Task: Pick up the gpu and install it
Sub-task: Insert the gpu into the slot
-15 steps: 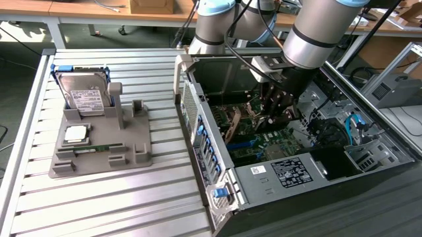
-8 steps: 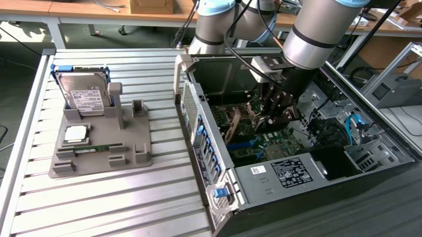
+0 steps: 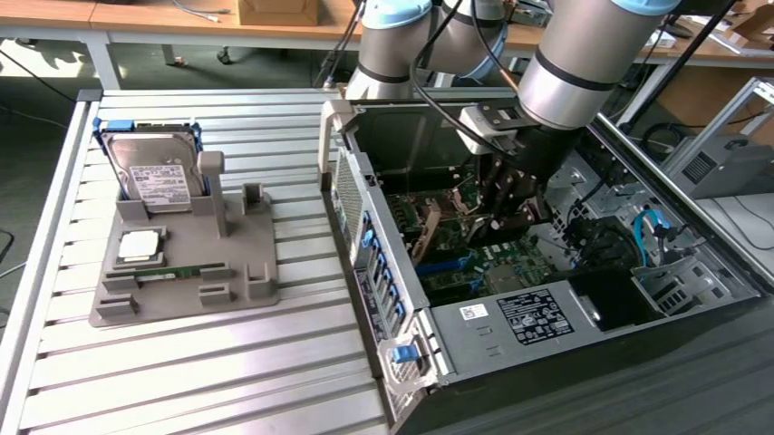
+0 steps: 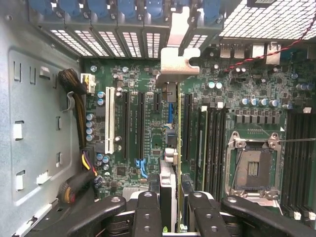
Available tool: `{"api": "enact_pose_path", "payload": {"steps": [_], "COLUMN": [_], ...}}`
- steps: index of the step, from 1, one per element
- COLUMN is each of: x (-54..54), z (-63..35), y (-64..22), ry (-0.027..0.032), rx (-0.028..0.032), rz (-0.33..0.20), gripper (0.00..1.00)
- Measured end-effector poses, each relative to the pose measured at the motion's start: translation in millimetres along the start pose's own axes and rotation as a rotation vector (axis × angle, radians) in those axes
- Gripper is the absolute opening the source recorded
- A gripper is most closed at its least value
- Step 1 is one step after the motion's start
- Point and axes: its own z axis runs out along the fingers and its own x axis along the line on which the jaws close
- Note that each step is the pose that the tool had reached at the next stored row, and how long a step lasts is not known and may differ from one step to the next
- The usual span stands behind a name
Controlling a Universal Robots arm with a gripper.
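The arm reaches down into the open computer case (image 3: 532,299), which lies on its side at the exterior view's right. The gripper (image 4: 170,207) is inside the case, above the motherboard (image 4: 148,128). In the wrist view the fingers (image 4: 147,210) are closed on the gpu (image 4: 170,163), which is seen edge-on as a thin card running from between them toward the rear slot openings. Its metal end bracket (image 4: 177,59) sits at the 12 o'clock end of the card, against the blue slot covers (image 4: 123,12) of the back panel.

The step in hand appears to be insertion: the card is carried upright over the expansion slots (image 4: 140,126), just beside the memory slots (image 4: 212,143). Whether the card edge is already seated in a slot cannot be told.

Judged from this position, the next move calls for straight downward pressure with the card kept square to the slot and the bracket kept in line with its opening.

On the slatted surface (image 3: 194,362), at 9 o'clock from the case, the grey parts holder (image 3: 194,263) carries the hard drive (image 3: 151,172) and a memory stick (image 3: 176,271).
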Motion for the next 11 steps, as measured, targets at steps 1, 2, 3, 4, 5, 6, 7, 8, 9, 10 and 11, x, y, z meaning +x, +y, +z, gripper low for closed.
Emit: {"api": "enact_pose_path", "payload": {"steps": [1,2,3,4,5,6,7,8,9,10,11], "x": [0.1,0.2,0.3,0.4,0.5,0.6,0.7,0.8,0.9,0.9,0.9], "z": [0.0,0.0,0.0,0.0,0.1,0.1,0.1,0.1,0.1,0.1,0.1], "y": [0.2,0.3,0.5,0.7,0.8,1.0,1.1,1.3,1.4,1.4,1.4], "ry": [0.0000,0.0000,0.0001,0.0000,0.0000,0.0000,0.0000,0.0000,0.0000,0.0000,0.0001], "rx": [0.0000,0.0000,0.0000,0.0000,0.0000,0.0000,0.0000,0.0000,0.0000,0.0000,0.0000], "rz": [0.000,0.000,0.000,0.000,0.000,0.000,0.000,0.000,0.000,0.000,0.000], "gripper": [0.27,0.27,0.27,0.27,0.27,0.27,0.27,0.27,0.27,0.27,0.27]}}
